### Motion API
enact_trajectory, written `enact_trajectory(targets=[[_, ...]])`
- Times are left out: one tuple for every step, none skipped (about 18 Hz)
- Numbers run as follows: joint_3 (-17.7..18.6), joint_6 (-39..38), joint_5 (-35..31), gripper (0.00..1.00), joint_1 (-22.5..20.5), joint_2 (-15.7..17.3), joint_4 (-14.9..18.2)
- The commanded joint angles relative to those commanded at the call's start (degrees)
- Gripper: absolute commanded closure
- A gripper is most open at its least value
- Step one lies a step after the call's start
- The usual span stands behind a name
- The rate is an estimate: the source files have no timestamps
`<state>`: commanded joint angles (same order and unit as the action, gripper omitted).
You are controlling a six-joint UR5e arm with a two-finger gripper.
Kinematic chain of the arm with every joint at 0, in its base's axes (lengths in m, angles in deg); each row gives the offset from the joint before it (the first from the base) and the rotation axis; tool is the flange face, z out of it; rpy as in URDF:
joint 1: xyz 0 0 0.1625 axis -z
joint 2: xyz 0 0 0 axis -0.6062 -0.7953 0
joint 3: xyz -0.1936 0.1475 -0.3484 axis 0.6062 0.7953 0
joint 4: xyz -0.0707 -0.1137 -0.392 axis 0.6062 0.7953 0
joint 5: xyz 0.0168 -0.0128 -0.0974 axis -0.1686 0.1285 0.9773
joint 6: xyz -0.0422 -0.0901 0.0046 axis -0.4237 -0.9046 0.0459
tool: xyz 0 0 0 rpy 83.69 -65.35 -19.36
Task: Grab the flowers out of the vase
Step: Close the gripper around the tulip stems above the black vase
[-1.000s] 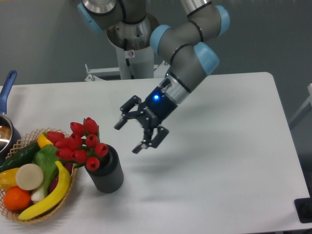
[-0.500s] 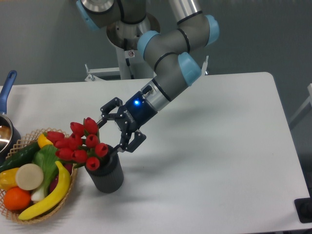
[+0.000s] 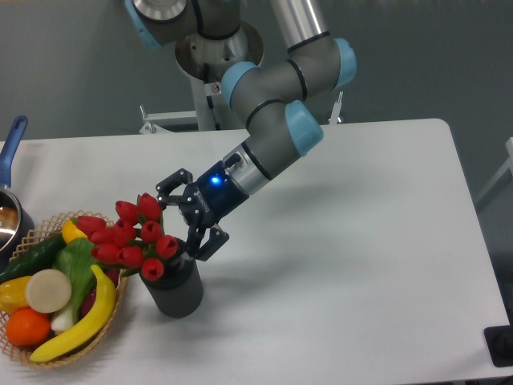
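One second back, the black two-finger tool (image 3: 186, 216) hung well to the right of the bunch of red tulip buds with green stems (image 3: 132, 233), over bare white table (image 3: 361, 265); half a second back, nearer, its lower finger just above the vase rim. Now further left and slightly lower, right against the right side of the bunch. Fingers spread wide, gripping nothing: upper fingertip (image 3: 163, 191) just above and right of the topmost buds, lower fingertip (image 3: 200, 254) just beside the rim of the short dark grey ribbed cylindrical vase (image 3: 176, 290). Cannot tell whether either finger touches a bud or the rim. Blue light lit on the tool's wrist, same as before. Grey arm with pale blue joint caps (image 3: 272, 112) swung leftward with the tool, elbow now more over the middle of the table.

No change in flowers or vase: bunch seated in the vase mouth as before, leaning left toward the woven wicker basket of fruit and vegetables (image 3: 56, 297), buds overhanging the basket's right edge. Vase upright on the table, touching or nearly touching the basket; hard to tell which. At the far left edge, a pot with a blue handle (image 3: 11, 152), partly cut off, unmoved.
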<state>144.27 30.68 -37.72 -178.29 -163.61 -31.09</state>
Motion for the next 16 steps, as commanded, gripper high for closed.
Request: enact_trajectory(targets=[[-0.26, 0.0, -0.09, 0.0, 0.09, -0.09, 0.0], [-0.27, 0.0, -0.09, 0.0, 0.09, -0.18, 0.0], [-0.27, 0.0, -0.09, 0.0, 0.09, -0.36, 0.0], [-0.27, 0.0, -0.09, 0.02, 0.09, -0.36, 0.0], [-0.27, 0.0, -0.09, 0.11, 0.18, -0.44, 0.0], [-0.27, 0.0, -0.09, 0.19, 0.18, -0.45, 0.0], [-0.27, 0.0, -0.09, 0.22, 0.18, -0.45, 0.0], [-0.27, 0.0, -0.09, 0.26, 0.18, -0.36, 0.0], [-0.27, 0.0, -0.09, 0.32, 0.18, -0.44, 0.0], [-0.27, 0.0, -0.09, 0.34, 0.18, -0.45, 0.0], [-0.27, 0.0, -0.09, 0.4, 0.18, -0.45, 0.0], [-0.35, 0.0, -0.09, 0.43, 0.18, -0.45, 0.0], [-0.27, 0.0, -0.09, 0.5, 0.09, -0.36, 0.0], [-0.18, 0.0, -0.09, 0.51, 0.09, -0.36, 0.0], [-0.26, 0.0, -0.09, 0.53, 0.09, -0.36, 0.0], [-0.27, 0.0, -0.09, 0.55, 0.09, -0.27, 0.0]])
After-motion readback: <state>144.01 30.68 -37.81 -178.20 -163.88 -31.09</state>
